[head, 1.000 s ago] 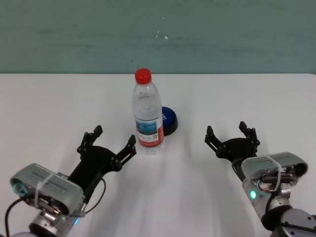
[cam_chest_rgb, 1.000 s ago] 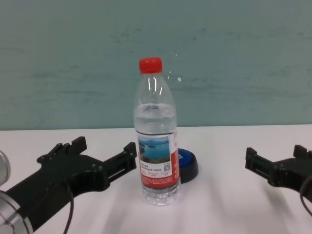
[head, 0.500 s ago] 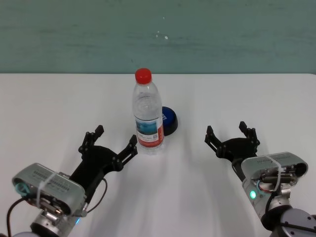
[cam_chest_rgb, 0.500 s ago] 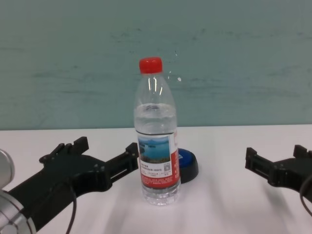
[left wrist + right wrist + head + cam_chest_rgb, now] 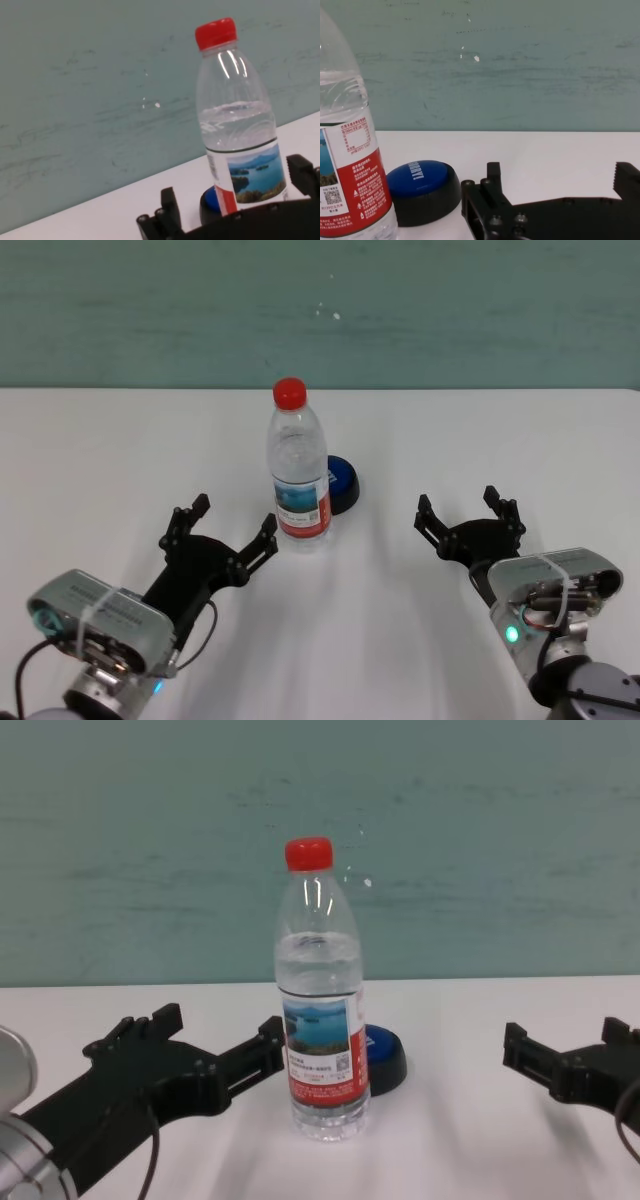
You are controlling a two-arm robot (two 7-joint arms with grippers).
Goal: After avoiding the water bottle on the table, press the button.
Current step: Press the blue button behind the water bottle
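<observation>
The water bottle (image 5: 298, 469) stands upright mid-table, clear with a red cap and red-white label; it also shows in the chest view (image 5: 320, 990), the left wrist view (image 5: 240, 135) and the right wrist view (image 5: 347, 165). The blue-topped button (image 5: 343, 483) on its black base sits just behind and right of the bottle, partly hidden by it (image 5: 385, 1057) (image 5: 422, 187) (image 5: 211, 202). My left gripper (image 5: 233, 523) is open, its nearer fingertip close beside the bottle's left side (image 5: 215, 1040). My right gripper (image 5: 468, 512) (image 5: 568, 1055) is open and empty, right of the bottle.
The white table (image 5: 450, 440) spreads wide on all sides. A teal wall (image 5: 320, 310) runs behind its far edge.
My left gripper has stayed in place, near the bottle's left side. The right arm, bottle and button have not moved.
</observation>
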